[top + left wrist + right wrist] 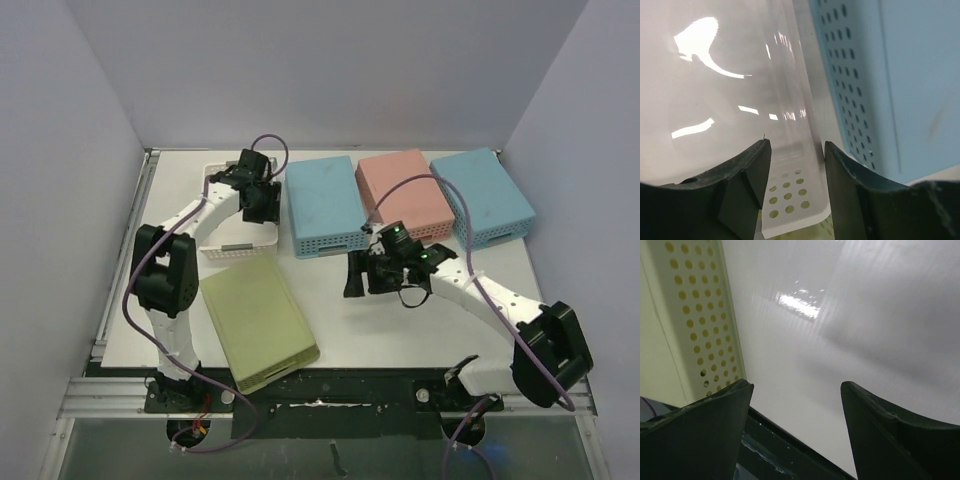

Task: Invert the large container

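Note:
The white perforated container (226, 247) stands open side up at the back left of the table. My left gripper (268, 200) is at its right wall, beside the left blue container (322, 205). In the left wrist view the white wall (795, 175) runs between my fingers, and my left gripper (797, 150) is open astride it with a gap on the left side. My right gripper (352, 275) is open and empty low over the middle of the table; in the right wrist view (795, 387) it points at bare table.
A yellow-green container (258, 320) lies bottom up at the front left, also in the right wrist view (695, 315). A pink container (405, 190) and a second blue one (485, 195) lie bottom up at the back right. The left blue container's holed side (850, 75) is close to my left fingers.

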